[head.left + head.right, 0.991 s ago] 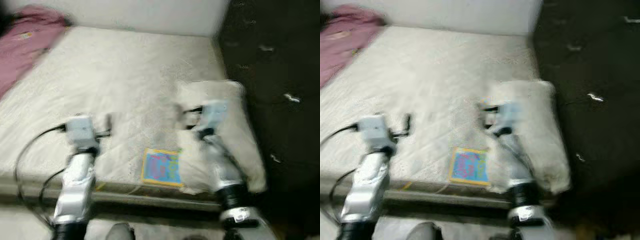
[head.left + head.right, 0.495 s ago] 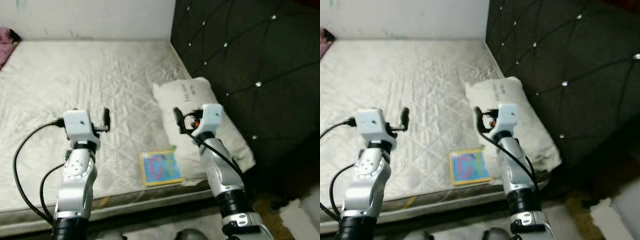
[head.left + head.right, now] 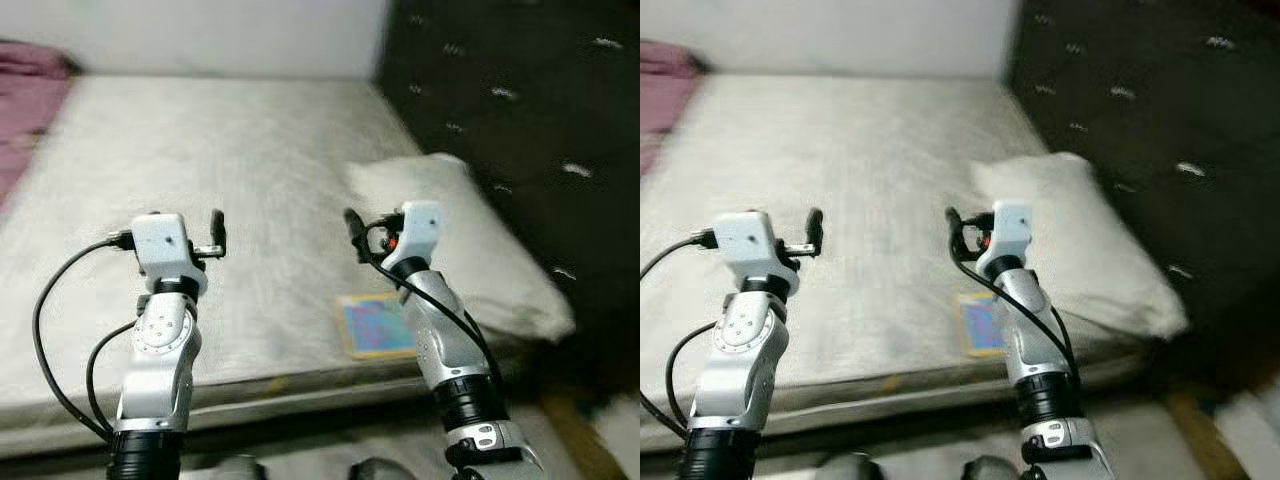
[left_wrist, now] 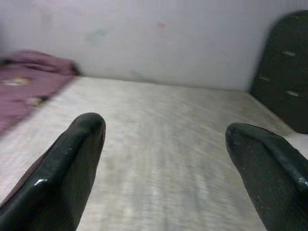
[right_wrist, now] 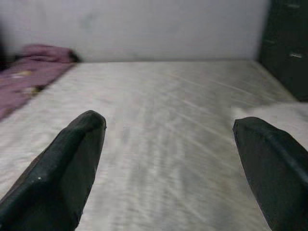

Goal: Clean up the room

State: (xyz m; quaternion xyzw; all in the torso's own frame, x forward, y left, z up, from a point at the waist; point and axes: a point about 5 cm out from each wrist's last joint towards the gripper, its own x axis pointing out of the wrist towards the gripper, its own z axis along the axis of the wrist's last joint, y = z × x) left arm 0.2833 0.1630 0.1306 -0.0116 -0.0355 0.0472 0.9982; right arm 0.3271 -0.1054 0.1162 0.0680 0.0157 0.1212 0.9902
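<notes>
A bare white mattress [image 3: 230,180] lies before me. A colourful book [image 3: 378,325] rests flat near its front edge, just beside a white pillow [image 3: 480,255] on the right side. A pink blanket [image 3: 25,110] lies bunched at the far left corner. My left gripper [image 3: 217,230] is raised above the mattress front, left of the book. My right gripper [image 3: 352,232] hovers above and slightly behind the book. In the wrist views both the left gripper [image 4: 166,130] and the right gripper [image 5: 168,125] are open, with nothing between the fingers.
A dark tufted headboard [image 3: 530,110] rises along the right side of the bed. A pale wall [image 3: 220,35] closes the far side. The mattress front edge [image 3: 300,385] runs just below my arms, with floor beneath it.
The camera swung right, then back left, so the whole view shifted and the pink blanket is back in view. Both arms keep the same raised pose with open fingers.
</notes>
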